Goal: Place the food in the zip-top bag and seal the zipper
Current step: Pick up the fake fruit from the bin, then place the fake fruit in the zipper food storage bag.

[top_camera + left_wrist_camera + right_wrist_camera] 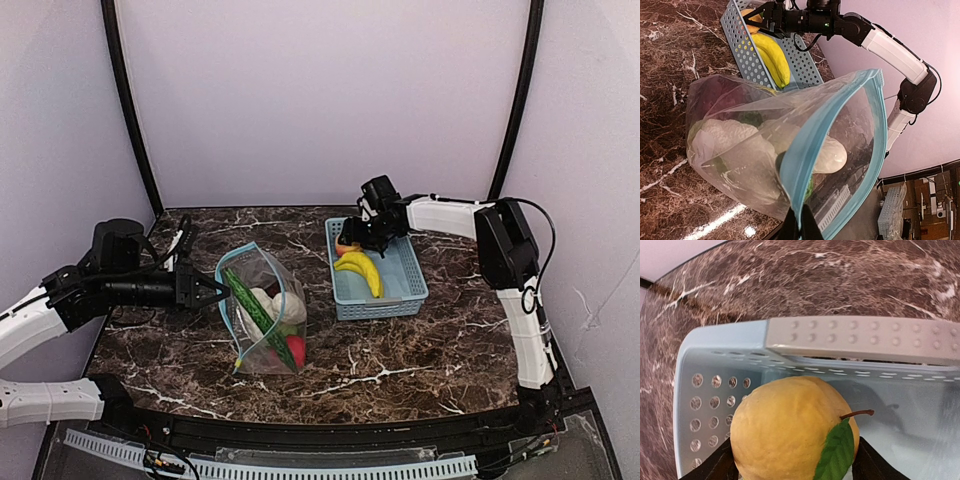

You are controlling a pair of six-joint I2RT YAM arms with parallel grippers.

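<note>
Two hands: my left hand (218,290) is clamped shut on the zipper (840,115) of the zip-top bag (268,318), mid-left of the bench. My right hand (352,240) straddles the peach (790,430) in the basket (388,306), can't tell if it's gripping.

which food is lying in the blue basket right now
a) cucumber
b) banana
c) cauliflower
b: the banana lies in the basket, while the cucumber is already inside the bag.
</note>
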